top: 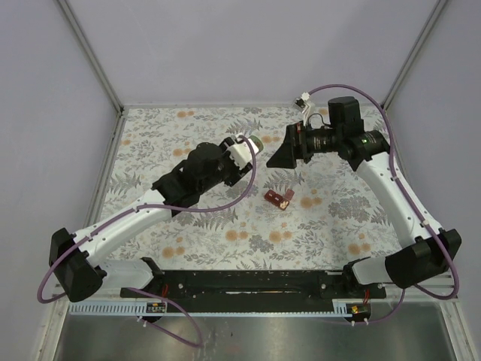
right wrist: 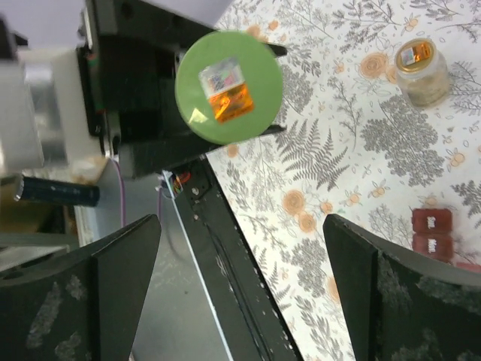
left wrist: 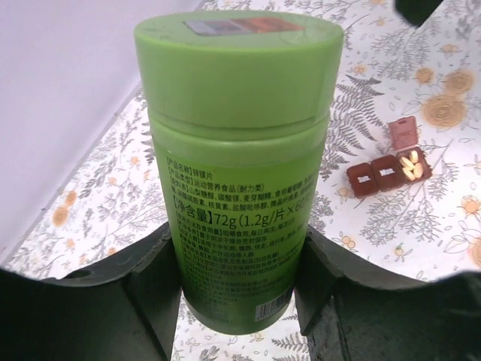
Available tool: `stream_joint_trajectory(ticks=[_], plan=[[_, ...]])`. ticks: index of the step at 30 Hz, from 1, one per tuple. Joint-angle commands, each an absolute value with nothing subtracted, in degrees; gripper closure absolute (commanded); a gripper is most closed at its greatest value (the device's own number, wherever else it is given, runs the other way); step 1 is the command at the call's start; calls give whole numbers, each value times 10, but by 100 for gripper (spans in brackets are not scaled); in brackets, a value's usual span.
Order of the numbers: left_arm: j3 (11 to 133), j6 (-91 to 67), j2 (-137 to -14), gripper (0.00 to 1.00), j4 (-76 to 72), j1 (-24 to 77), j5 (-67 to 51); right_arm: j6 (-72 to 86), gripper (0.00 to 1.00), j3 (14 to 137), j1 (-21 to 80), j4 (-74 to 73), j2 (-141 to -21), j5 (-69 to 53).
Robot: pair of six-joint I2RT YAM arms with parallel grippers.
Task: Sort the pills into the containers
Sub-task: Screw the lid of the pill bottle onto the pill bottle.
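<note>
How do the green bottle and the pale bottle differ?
The green bottle is opaque with a green cap; the pale bottle is translucent with an orange top. The green bottle is held in the left gripper; the pale bottle stands free on the cloth. Both are capped cylinders.

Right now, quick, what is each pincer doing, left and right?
Left pincer: closed on the bright green cylindrical plastic bottle.
Right pincer: open, holding nothing.

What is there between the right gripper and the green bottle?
Nothing. The right wrist view shows only a free gap between the right gripper and the green bottle, held by the left gripper, with flowered cloth behind.
</note>
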State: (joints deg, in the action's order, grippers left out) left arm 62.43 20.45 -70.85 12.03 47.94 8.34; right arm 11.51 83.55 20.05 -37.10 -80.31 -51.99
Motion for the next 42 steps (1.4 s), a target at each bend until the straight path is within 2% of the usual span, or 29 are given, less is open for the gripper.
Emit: stream_joint_trajectory(ticks=[1, 7, 11, 16, 32, 36, 42], plan=[[640, 177, -681, 100, 117, 456, -40, -44, 1, 857, 198, -449, -756, -530], [682, 186, -689, 100, 224, 432, -348, -274, 1, 873, 198, -491, -706, -538], [708, 189, -707, 100, 269, 430, -437, -361, 1, 915, 207, -555, -722, -562], [722, 192, -722, 100, 292, 426, -488, -402, 1, 915, 248, -570, -721, -539], [725, 192, -732, 100, 300, 425, -512, -426, 2, 917, 316, -575, -739, -526], [723, 193, -732, 100, 300, 425, -512, -425, 11, 914, 321, -575, -743, -528], [721, 192, -732, 100, 294, 425, -504, -414, 40, 917, 320, -575, -746, -539]])
